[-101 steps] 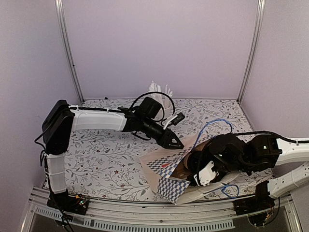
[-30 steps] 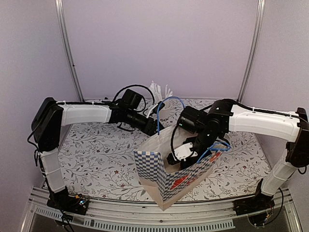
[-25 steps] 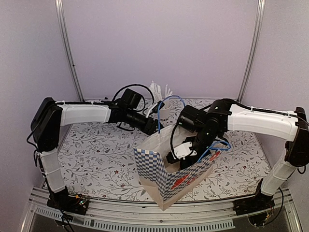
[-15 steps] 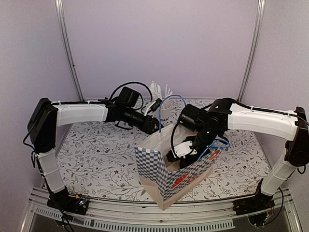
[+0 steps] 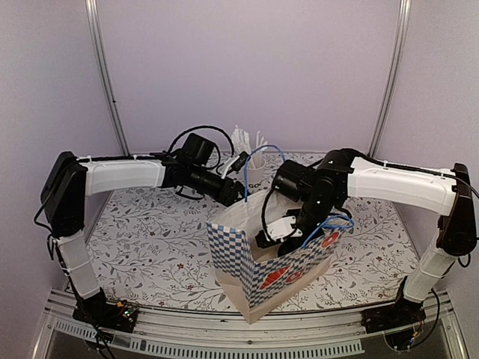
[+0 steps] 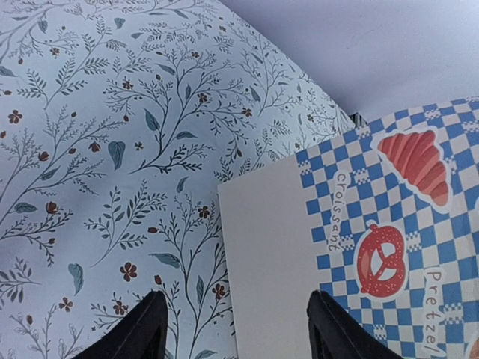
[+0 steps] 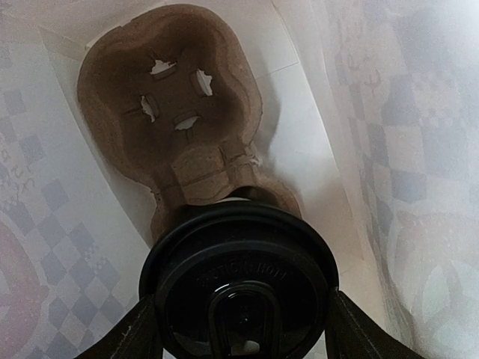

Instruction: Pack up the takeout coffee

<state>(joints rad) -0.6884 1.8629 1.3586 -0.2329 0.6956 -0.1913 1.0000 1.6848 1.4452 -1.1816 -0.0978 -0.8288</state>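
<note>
Inside the paper bag (image 5: 254, 262): right gripper (image 7: 239, 323) clamps the takeout coffee (image 7: 239, 280), black lid up, over the near end of the pulp carrier (image 7: 172, 97); free well at 12 o'clock. Left gripper (image 6: 236, 329) spread wide and empty at the bag's 10 o'clock. Step, as judged: seating the cup. Next: lower it straight, confirm it is seated, release.

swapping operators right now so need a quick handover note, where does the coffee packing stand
Left gripper: open, empty, beside the outer wall of the paper bag.
Right gripper: down inside the bag, closed on the takeout coffee at its black lid.
Coffee: over the near pocket of the brown carrier lying at the bag's bottom; cannot tell if it is seated.
Done: bag stands upright and open, cup is inside it.
Left: seat the cup, release, lift the right arm out.
</note>
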